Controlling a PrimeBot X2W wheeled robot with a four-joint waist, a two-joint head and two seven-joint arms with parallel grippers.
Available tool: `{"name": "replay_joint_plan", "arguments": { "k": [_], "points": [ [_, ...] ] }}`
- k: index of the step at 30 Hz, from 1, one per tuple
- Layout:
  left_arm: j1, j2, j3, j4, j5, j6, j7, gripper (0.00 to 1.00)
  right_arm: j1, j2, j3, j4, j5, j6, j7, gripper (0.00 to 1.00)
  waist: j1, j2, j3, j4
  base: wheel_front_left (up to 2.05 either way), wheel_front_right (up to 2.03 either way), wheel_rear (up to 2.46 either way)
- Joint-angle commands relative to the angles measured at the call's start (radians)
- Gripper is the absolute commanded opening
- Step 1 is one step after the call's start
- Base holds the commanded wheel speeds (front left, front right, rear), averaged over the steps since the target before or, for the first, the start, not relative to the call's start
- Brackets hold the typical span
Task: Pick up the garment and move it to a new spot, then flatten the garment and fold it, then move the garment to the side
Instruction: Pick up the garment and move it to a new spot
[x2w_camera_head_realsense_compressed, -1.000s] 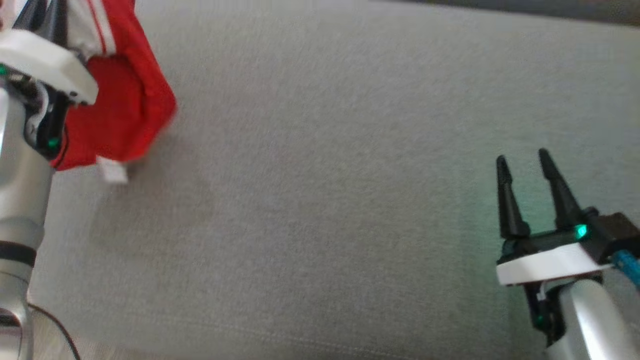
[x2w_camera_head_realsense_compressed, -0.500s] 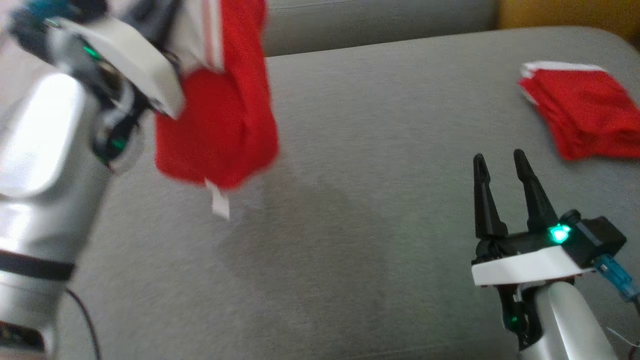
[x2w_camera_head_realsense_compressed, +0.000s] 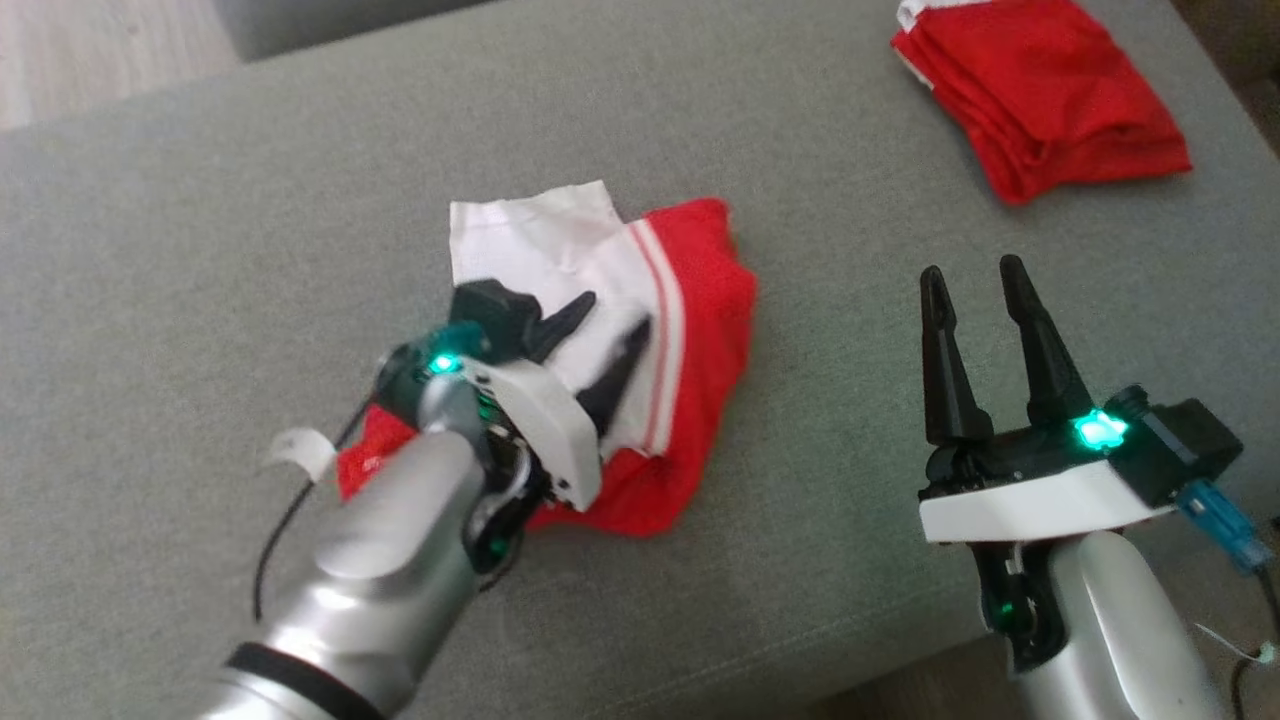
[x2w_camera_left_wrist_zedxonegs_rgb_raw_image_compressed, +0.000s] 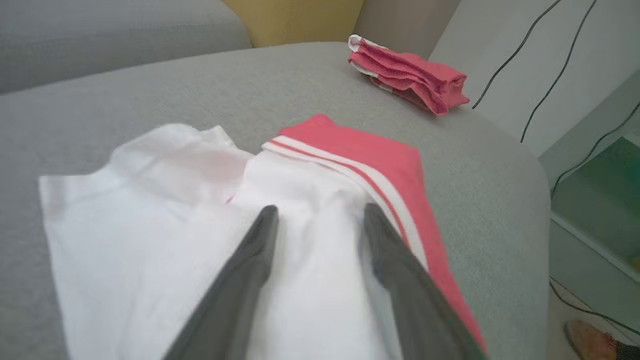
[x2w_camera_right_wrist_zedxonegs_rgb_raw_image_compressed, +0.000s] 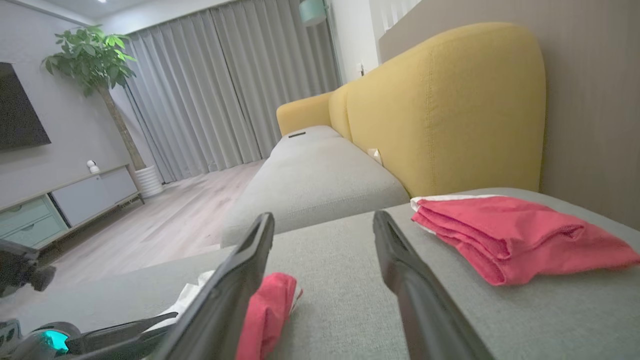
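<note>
Your garment (x2w_camera_head_realsense_compressed: 700, 300), red with a white panel and thin white stripes (x2w_camera_left_wrist_zedxonegs_rgb_raw_image_compressed: 350, 167), lies crumpled near the middle of the grey sofa seat (x2w_camera_head_realsense_compressed: 250, 200). A small white tag (x2w_camera_head_realsense_compressed: 300, 450) sticks out at its near left end.

Your left gripper (x2w_camera_head_realsense_compressed: 617, 310) sits right over the garment, angled down at the white panel. Its jaws are spread, with white cloth showing between them and nothing pinched. You cannot tell from these views whether the tips touch the fabric or hang just above it.

Your right gripper (x2w_camera_head_realsense_compressed: 971, 268) hovers off to the right of the garment, well apart from it, above bare sofa seat. Its jaws are spread wide too and hold nothing.

At the far right corner of the seat lies a second red piece, a folded pile (x2w_camera_head_realsense_compressed: 1040, 95) with a white edge showing, well apart from both grippers. In the right wrist view it sits just beside the right finger, with a yellow backrest (x2w_camera_right_wrist_zedxonegs_rgb_raw_image_compressed: 440, 110) rising behind it.
</note>
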Motion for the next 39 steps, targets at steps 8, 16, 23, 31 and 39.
{"name": "replay_joint_plan", "arguments": {
  "k": [8, 16, 23, 31, 39],
  "points": [
    [0.043, -0.026, 0.089, -0.066, 0.035, 0.095, -0.149, 1.00, 0.048, 0.004, -0.004, 0.038, -0.005, 0.007, -0.006, 1.00, -0.0004, 0.0000, -0.147, 0.127, 0.00, 0.00, 0.00],
    [0.346, 0.051, 0.334, -0.378, 0.179, 0.221, -0.151, 1.00, 0.131, 0.004, -0.045, 0.079, -0.030, 0.007, -0.006, 1.00, -0.0004, 0.0000, -0.272, 0.264, 0.00, 0.00, 0.00],
    [0.604, 0.061, 0.498, -0.583, 0.303, 0.214, -0.151, 1.00, 0.185, 0.004, -0.069, 0.086, -0.071, 0.007, -0.006, 1.00, -0.0004, 0.0000, -0.298, 0.335, 0.00, 0.00, 0.00],
    [0.750, -0.010, 0.609, -0.691, 0.403, 0.181, -0.151, 1.00, 0.230, 0.004, -0.078, 0.081, -0.078, 0.007, -0.006, 1.00, -0.0004, 0.0000, -0.302, 0.363, 0.00, 0.00, 0.00],
    [0.764, -0.046, 0.643, -0.675, 0.461, 0.142, -0.151, 1.00, 0.237, 0.004, -0.062, 0.094, -0.086, 0.007, -0.006, 1.00, -0.0004, 0.0000, -0.310, 0.360, 0.00, 0.00, 0.00]
  ]
}}
